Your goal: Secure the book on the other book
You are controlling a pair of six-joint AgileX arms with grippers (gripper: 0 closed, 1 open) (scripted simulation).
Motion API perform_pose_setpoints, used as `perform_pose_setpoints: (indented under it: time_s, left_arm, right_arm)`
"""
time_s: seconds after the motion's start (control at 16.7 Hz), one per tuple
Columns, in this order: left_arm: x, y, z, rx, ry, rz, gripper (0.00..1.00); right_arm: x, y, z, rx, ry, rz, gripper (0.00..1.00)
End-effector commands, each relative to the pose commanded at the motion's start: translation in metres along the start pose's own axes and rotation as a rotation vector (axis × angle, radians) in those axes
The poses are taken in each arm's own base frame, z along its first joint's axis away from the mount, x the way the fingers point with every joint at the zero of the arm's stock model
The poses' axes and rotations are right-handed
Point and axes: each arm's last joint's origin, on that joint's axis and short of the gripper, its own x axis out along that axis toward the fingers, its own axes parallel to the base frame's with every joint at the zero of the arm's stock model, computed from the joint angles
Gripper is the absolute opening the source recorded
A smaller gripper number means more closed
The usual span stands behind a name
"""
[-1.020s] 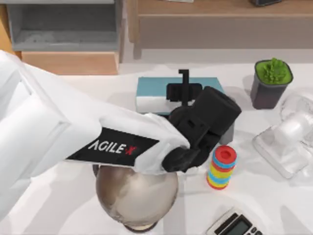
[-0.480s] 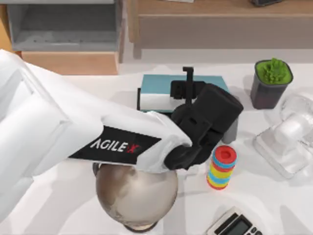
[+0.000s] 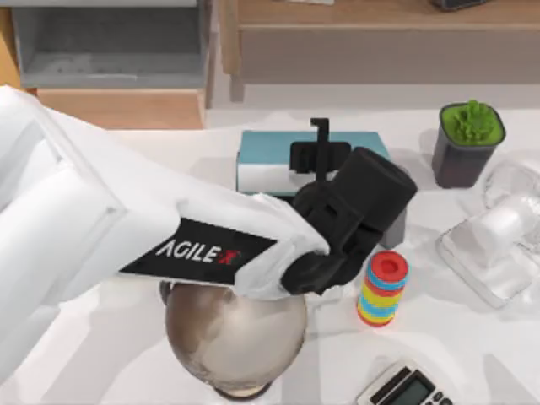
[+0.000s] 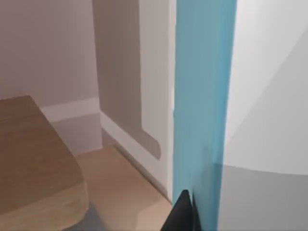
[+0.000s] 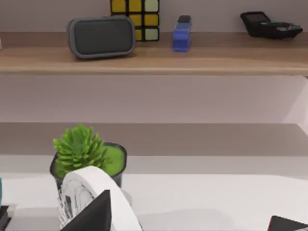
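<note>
The book point(image 3: 274, 150) has a teal-blue cover and white page edges and lies flat at the back middle of the table. My left gripper point(image 3: 319, 145) is shut on the book, with one thin black finger lying across the cover. The black wrist covers the book's near right part. In the left wrist view the teal cover point(image 4: 202, 96) runs as a tall band with a black fingertip point(image 4: 182, 214) against it. The other book is hidden. My right gripper point(image 5: 190, 226) is parked off to the right, open, with nothing between its fingers.
A metallic globe point(image 3: 236, 337) stands near the front under my left arm. A stack of coloured rings point(image 3: 384, 287) sits right of the wrist. Farther right are a potted plant point(image 3: 470, 139) and a clear plastic fan point(image 3: 502, 232), with a calculator point(image 3: 405, 388) at the front.
My left gripper and the book shifted slightly right and away, then came back left. A dark edge seen at the book's left side half a second ago is covered now.
</note>
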Motion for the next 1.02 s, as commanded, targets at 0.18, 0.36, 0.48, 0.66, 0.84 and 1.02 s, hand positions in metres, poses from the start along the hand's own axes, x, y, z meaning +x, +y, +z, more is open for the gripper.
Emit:
perform_pose_setpoints:
  time_s: [0.18, 0.36, 0.48, 0.66, 0.84, 1.02]
  left_arm:
    - [0.0, 0.0, 0.0, 0.0, 0.0, 0.0, 0.38]
    - [0.0, 0.0, 0.0, 0.0, 0.0, 0.0, 0.6]
    - [0.0, 0.0, 0.0, 0.0, 0.0, 0.0, 0.75]
    - [0.0, 0.0, 0.0, 0.0, 0.0, 0.0, 0.98]
    - [0.0, 0.0, 0.0, 0.0, 0.0, 0.0, 1.0]
    - [0.0, 0.0, 0.0, 0.0, 0.0, 0.0, 1.0]
  right_arm:
    - [0.0, 0.0, 0.0, 0.0, 0.0, 0.0, 1.0]
    - [0.0, 0.0, 0.0, 0.0, 0.0, 0.0, 1.0]
    - [0.0, 0.0, 0.0, 0.0, 0.0, 0.0, 1.0]
    - [0.0, 0.0, 0.0, 0.0, 0.0, 0.0, 1.0]
    - [0.0, 0.0, 0.0, 0.0, 0.0, 0.0, 1.0]
    - [0.0, 0.0, 0.0, 0.0, 0.0, 0.0, 1.0]
